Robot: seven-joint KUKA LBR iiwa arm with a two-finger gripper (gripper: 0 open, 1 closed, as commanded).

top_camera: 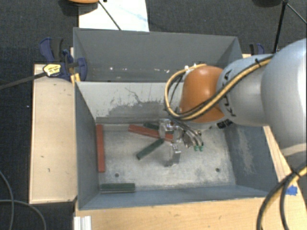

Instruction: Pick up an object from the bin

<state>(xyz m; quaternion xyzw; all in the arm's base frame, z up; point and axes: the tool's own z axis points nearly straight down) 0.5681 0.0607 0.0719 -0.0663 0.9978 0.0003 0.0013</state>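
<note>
My gripper (172, 155) hangs low over the middle of the bin floor, its metal fingers pointing down. Just to its left lies a dark green stick (149, 150), slanting up toward the fingers. A red-brown stick (142, 130) lies behind it, running toward the gripper, with its right end hidden under the gripper body. A small green piece (198, 148) shows just left of the gripper. I cannot make out whether anything sits between the fingers.
A long red stick (100, 147) lies along the left wall. A dark green block (117, 188) rests by the front wall at the left. The arm with its orange cover and cables reaches in from the right, hiding the bin's right rear part.
</note>
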